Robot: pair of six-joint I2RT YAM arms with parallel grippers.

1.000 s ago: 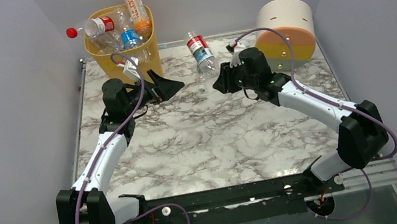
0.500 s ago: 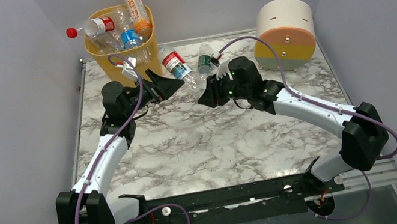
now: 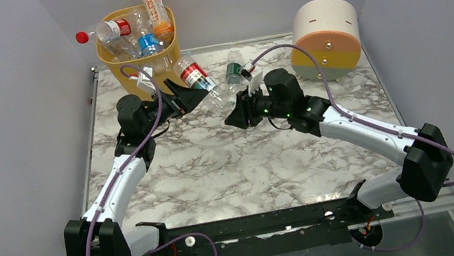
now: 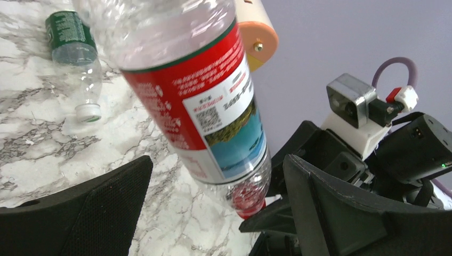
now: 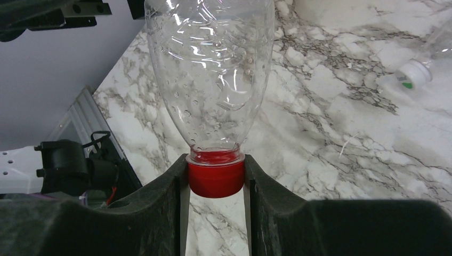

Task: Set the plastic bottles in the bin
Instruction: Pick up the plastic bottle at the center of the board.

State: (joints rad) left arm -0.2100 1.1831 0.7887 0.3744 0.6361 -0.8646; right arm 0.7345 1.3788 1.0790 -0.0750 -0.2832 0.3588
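My right gripper [image 3: 234,113] [image 5: 216,173] is shut on the red cap [image 5: 216,178] of a clear bottle with a red label [image 3: 195,76] [image 5: 210,69] and holds it above the table, slanting towards the bin. The bottle's body [image 4: 197,96] lies between the wide-open fingers of my left gripper [image 3: 187,97] [image 4: 216,165], which do not press on it. The yellow-orange bin [image 3: 106,56] stands at the back left with several bottles in it; an orange one [image 3: 153,4] sticks up. A green-labelled bottle [image 3: 233,71] [image 4: 72,50] lies on the table.
A round white, orange and grey drum [image 3: 327,38] [image 4: 256,29] stands at the back right. Grey walls close in the marble table [image 3: 238,168] on three sides. The two grippers are close together, the left one in front of the bin and the right one further right.
My right gripper has carried the red-labelled bottle left, from the table's back middle, into the gap of my left gripper's open fingers. The left arm has barely moved.
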